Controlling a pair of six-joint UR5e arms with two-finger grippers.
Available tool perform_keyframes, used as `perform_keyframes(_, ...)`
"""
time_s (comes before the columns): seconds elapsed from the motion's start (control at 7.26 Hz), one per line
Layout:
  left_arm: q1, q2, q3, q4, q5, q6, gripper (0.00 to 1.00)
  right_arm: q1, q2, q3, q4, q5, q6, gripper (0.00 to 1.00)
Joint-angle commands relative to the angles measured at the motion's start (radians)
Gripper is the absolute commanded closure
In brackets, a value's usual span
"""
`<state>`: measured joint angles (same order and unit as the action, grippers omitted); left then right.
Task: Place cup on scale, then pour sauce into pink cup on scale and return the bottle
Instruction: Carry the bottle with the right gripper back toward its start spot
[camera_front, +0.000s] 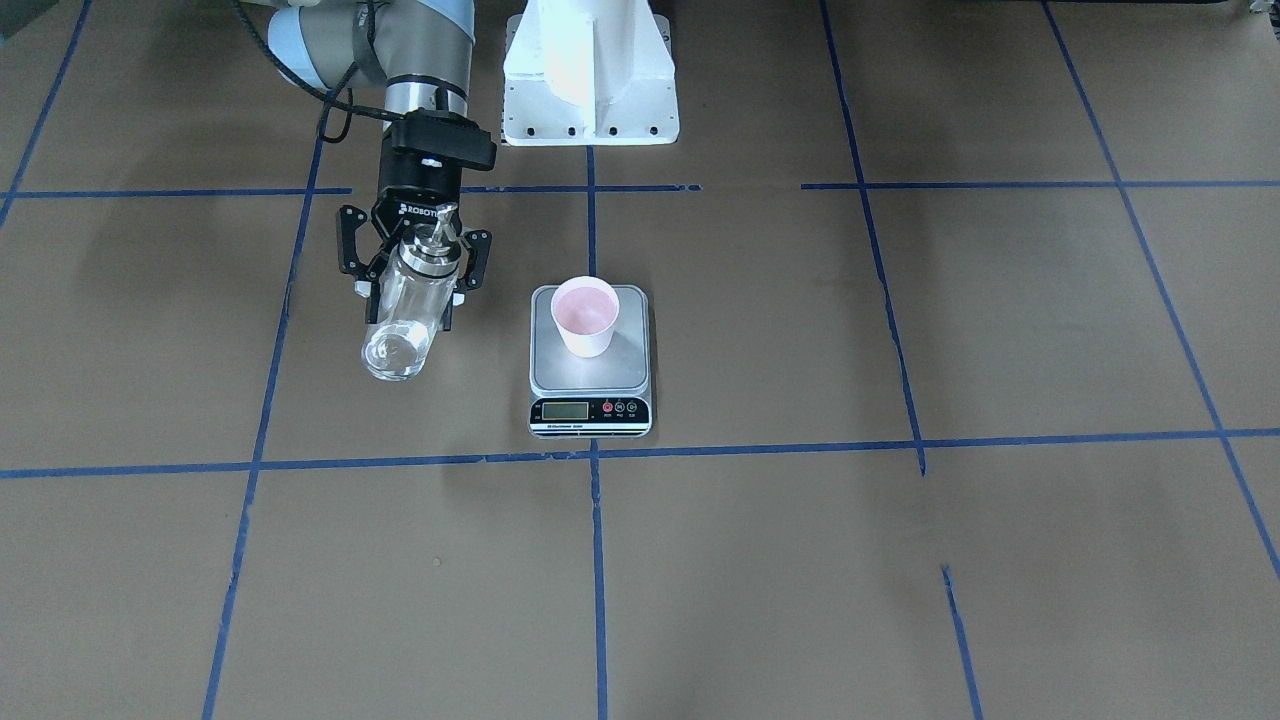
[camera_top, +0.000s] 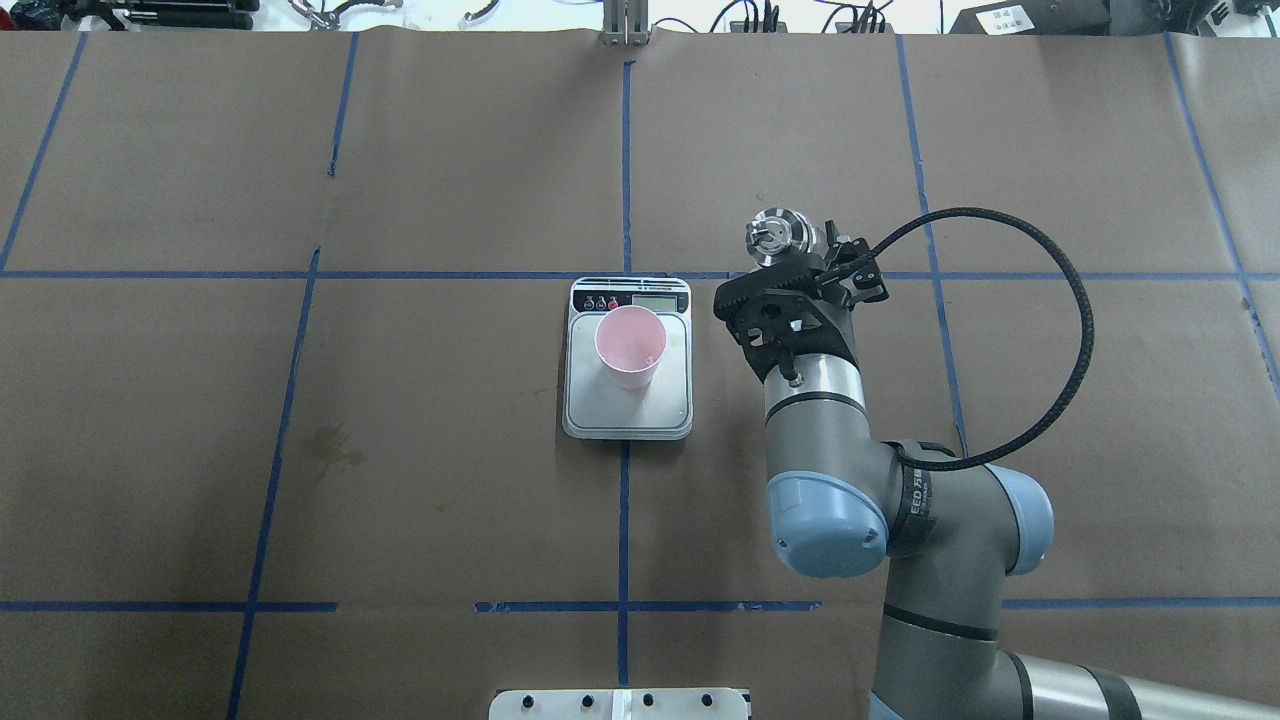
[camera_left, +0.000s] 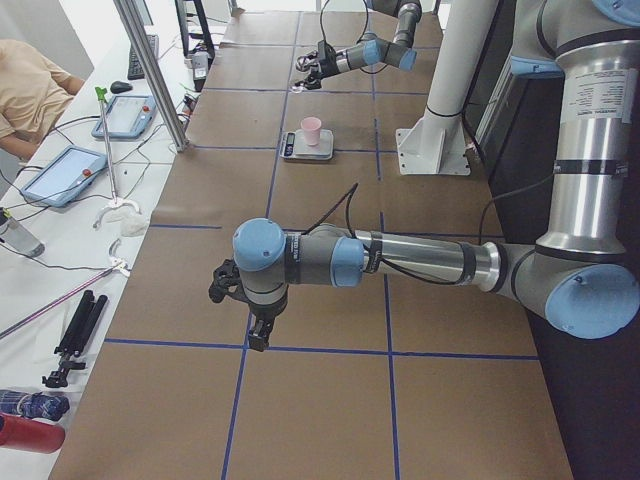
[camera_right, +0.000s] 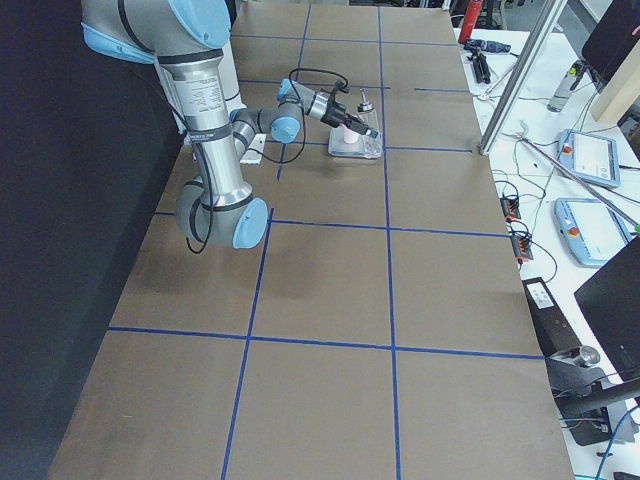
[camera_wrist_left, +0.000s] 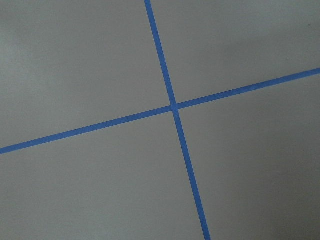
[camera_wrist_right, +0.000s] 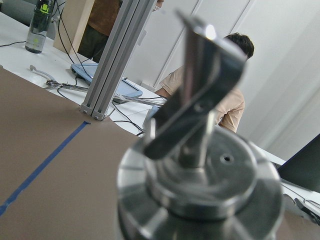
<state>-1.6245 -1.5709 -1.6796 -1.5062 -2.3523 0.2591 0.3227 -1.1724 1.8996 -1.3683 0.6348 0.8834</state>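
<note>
Exterior front-facing view gives us the clearest look at the right gripper: its jaws are closed on the bottle, gripping the clear glass body just under the silver cap. The bottle stands roughly upright with a slight lean, cap uppermost. We cannot tell whether its base touches the desk or hangs just above it. It sits on the robot's right of the scale, near it but clearly apart.

On the scale's brushed steel platform we see the pink cup, upright and well within the platform's edges. The display strip, with its red button, faces away from the robot. From overhead, the right arm reaches forward beside the scale, and a black cable loops out from the wrist.

From the right wrist-mounted camera, the pour-spout cap fills the frame, blurred and close, the angled spout rising from it. Behind it, past the desk's edge, a person sits at another table.

We find the left gripper only in the exterior left view, high over bare desk, well apart from the scale; whether its jaws are wide or narrow we cannot tell. Its wrist camera shows only brown surface and crossing blue tape lines.
</note>
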Motion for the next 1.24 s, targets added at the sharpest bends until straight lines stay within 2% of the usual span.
perform_keyframes(0.0,0.0,-0.001,0.0,0.0,0.001,0.0,0.0,0.013,-0.054,0.022,0.0,0.046,0.071,1.0)
perform_keyframes(0.28,0.0,0.0,0.0,-0.002,0.001,0.0,0.0,0.015,-0.137,0.061,-0.009,0.156,0.281,1.0)
perform_keyframes(0.55,0.0,-0.001,-0.008,-0.002,0.001,0.0,0.0,0.013,-0.22,0.125,-0.008,0.202,0.464,1.0)
perform_keyframes(0.69,0.0,-0.001,-0.009,-0.003,-0.001,0.0,0.0,0.015,-0.271,0.165,-0.008,0.262,0.555,1.0)
perform_keyframes(0.83,0.002,-0.001,-0.008,-0.005,0.001,0.0,0.0,0.015,-0.305,0.158,-0.003,0.305,0.609,1.0)
perform_keyframes(1.1,0.002,-0.001,-0.008,-0.015,0.001,0.0,0.0,0.015,-0.317,0.142,-0.003,0.313,0.667,1.0)
